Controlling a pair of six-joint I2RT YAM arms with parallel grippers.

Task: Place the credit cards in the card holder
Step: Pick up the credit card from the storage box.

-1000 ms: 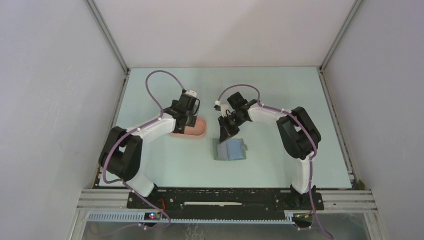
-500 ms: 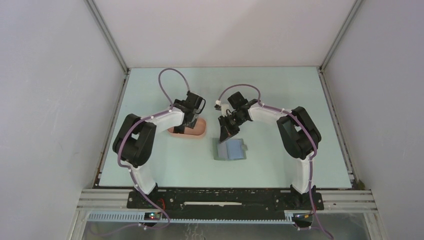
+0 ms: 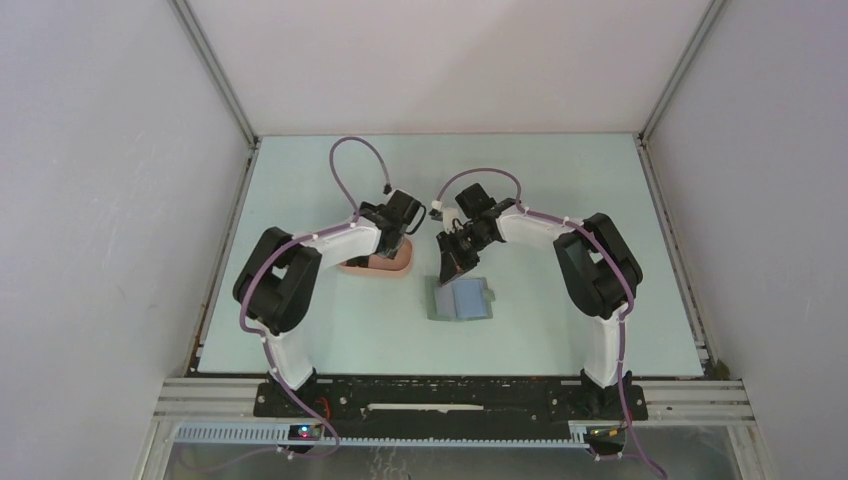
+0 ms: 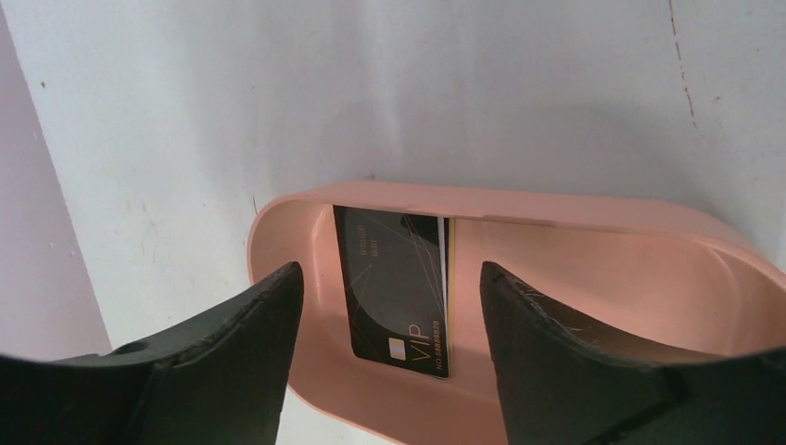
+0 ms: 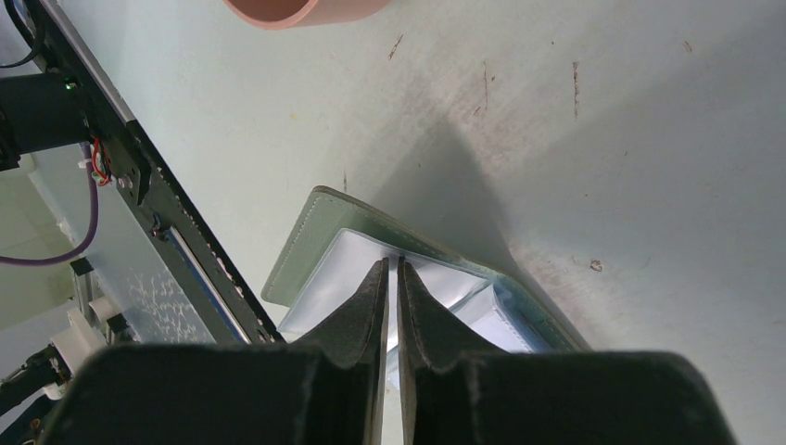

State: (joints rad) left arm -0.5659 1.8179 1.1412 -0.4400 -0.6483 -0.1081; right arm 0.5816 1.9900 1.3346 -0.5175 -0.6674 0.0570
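Note:
The credit cards (image 4: 385, 250) lie stacked in a pink tray (image 4: 575, 211). A black VIP card is on top, with a yellow edge showing beneath it on its right side. My left gripper (image 4: 389, 278) hovers open just above the stack, one finger on each side and touching nothing; from above, the left gripper (image 3: 390, 243) is over the tray (image 3: 352, 266). The card holder (image 3: 464, 300) lies open on the table, grey-green cover (image 5: 295, 248) flat. My right gripper (image 5: 389, 264) is shut on one of its clear sleeves (image 5: 338, 278), at the holder's far left edge (image 3: 447, 268).
The black base rail (image 3: 450, 398) runs along the near table edge, with purple cables looping over both arms. Grey enclosure walls stand left, right and behind. The pink tray's edge (image 5: 306, 9) sits a short way from the holder.
My left arm has swung its gripper to the right, over the pink tray, with its elbow folding in toward the table. The right arm and card holder have not moved.

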